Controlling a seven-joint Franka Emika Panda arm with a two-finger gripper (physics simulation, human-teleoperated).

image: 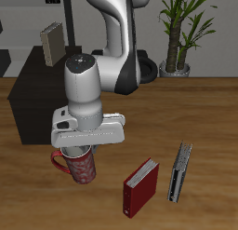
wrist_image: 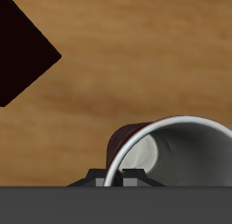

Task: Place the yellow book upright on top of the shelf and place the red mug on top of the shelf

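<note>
My gripper [image: 83,152] sits directly over the stout red-patterned mug [image: 82,167], mug just beneath my fingers; grasp state: can't tell. Thin olive-tan book [image: 52,36] stands upright atop the dark box-shaped shelf [image: 33,80], well behind me.

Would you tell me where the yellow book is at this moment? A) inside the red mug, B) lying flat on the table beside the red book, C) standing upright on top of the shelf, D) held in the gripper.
C: the yellow book stands upright on the flat top of the shelf, far from the red book on the table.
</note>
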